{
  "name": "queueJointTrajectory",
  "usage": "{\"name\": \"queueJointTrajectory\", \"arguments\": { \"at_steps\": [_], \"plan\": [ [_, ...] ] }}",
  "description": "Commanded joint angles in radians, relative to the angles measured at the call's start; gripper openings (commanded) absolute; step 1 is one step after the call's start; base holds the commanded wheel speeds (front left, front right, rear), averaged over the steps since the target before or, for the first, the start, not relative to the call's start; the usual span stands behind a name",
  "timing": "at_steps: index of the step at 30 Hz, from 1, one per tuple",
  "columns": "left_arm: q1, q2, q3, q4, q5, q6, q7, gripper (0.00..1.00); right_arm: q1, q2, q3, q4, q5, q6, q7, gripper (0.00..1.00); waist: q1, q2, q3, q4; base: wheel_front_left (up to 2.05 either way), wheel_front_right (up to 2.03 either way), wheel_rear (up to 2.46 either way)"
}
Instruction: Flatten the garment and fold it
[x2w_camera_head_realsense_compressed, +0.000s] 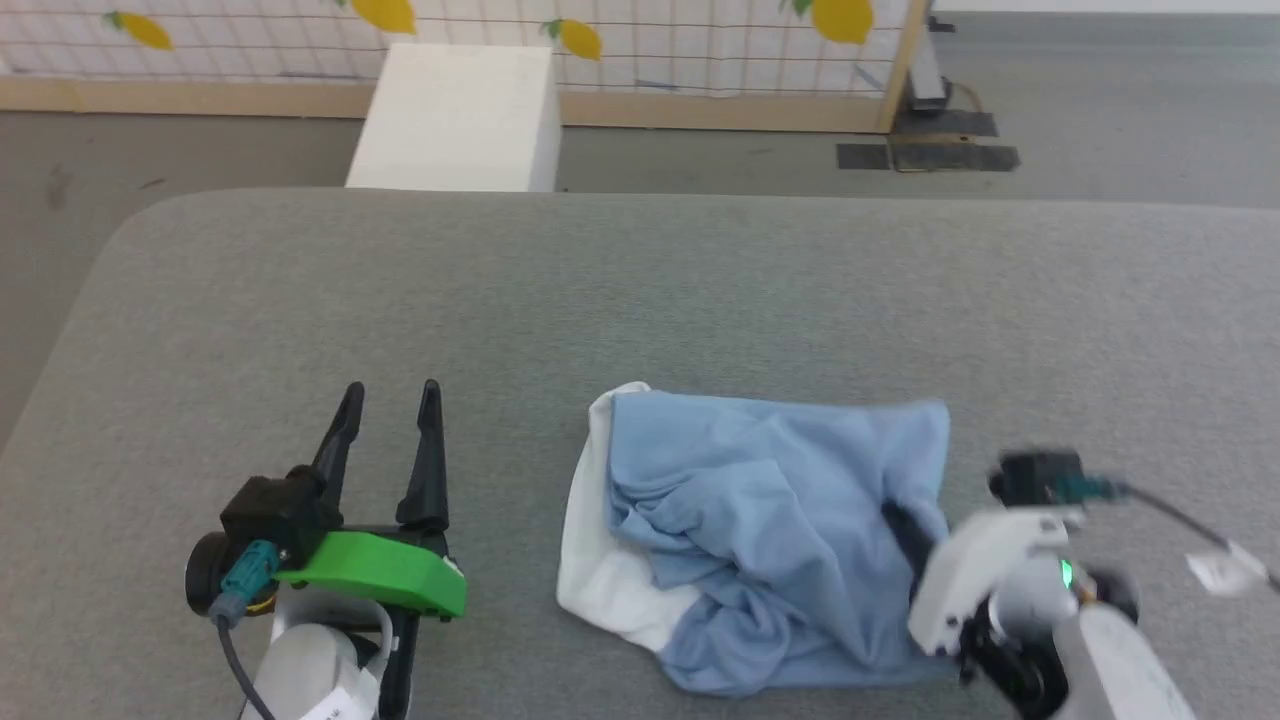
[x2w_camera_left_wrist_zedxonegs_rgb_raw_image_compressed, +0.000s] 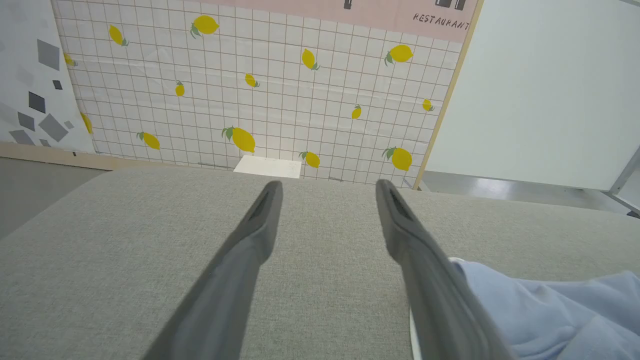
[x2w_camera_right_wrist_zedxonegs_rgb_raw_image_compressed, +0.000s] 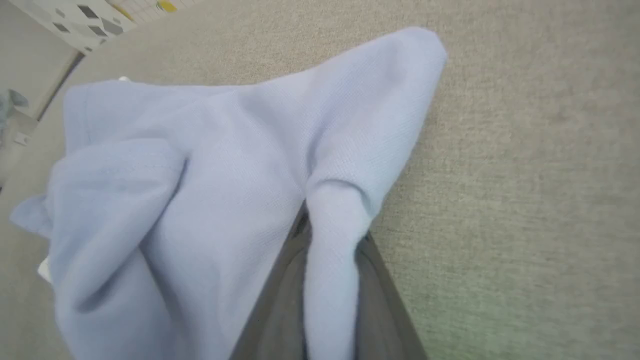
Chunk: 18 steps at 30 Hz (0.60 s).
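R gripper (x2w_camera_right_wrist_zedxonegs_rgb_raw_image_compressed: 332, 235) pinches garment (x2w_camera_head_realsense_compressed: 760, 520); L gripper (x2w_camera_head_realsense_compressed: 390, 395) spread.

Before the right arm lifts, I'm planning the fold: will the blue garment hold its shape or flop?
Probably floppy: the garment lies crumpled in soft folds on the table. Likely to drape from the pinch, since a ridge of cloth bunches between the fingers of the right gripper.

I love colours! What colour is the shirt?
The garment is light blue with some white, clearest in the head view.

On table (x2w_camera_head_realsense_compressed: 640, 290): garment (x2w_camera_head_realsense_compressed: 760, 520); left gripper (x2w_camera_head_realsense_compressed: 392, 387) left of it, right gripper (x2w_camera_right_wrist_zedxonegs_rgb_raw_image_compressed: 332, 230) at its right edge.
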Motion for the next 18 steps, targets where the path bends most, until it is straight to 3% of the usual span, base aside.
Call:
{"name": "queueJointTrajectory", "arguments": {
  "at_steps": [1, 4, 7, 13, 18],
  "plan": [
    [0.007, -0.003, 0.006, -0.01, 0.01, 0.002, -0.005, 1.0, -0.046, -0.001, 0.002, -0.06, -0.112, -0.001, 0.03, 0.0, 0.0, -0.0001, 0.013, -0.041, 0.0, 0.0, 0.0],
    [0.003, -0.003, 0.016, -0.026, 0.017, 0.001, -0.005, 1.0, -0.094, -0.025, 0.051, -0.173, -0.285, -0.001, 0.104, 0.0, 0.0, -0.0001, 0.036, -0.09, 0.0, 0.0, 0.0],
    [-0.012, -0.003, 0.032, -0.049, 0.026, 0.0, -0.005, 1.0, -0.169, -0.129, 0.151, -0.26, -0.414, -0.001, 0.142, 0.0, 0.0, -0.0001, 0.072, -0.155, 0.0, 0.0, 0.0],
    [-0.066, 0.002, 0.041, -0.087, 0.05, -0.003, -0.005, 1.0, -0.323, -0.314, 0.274, -0.259, -0.446, -0.001, 0.17, 0.0, 0.0, -0.0001, 0.165, -0.279, 0.0, 0.0, 0.0],
    [-0.127, 0.023, 0.033, -0.109, 0.068, -0.006, -0.005, 1.0, -0.418, -0.421, 0.269, -0.178, -0.42, -0.001, 0.151, 0.0, 0.0, -0.0001, 0.259, -0.352, 0.0, 0.0, 0.0]
  ]
}}
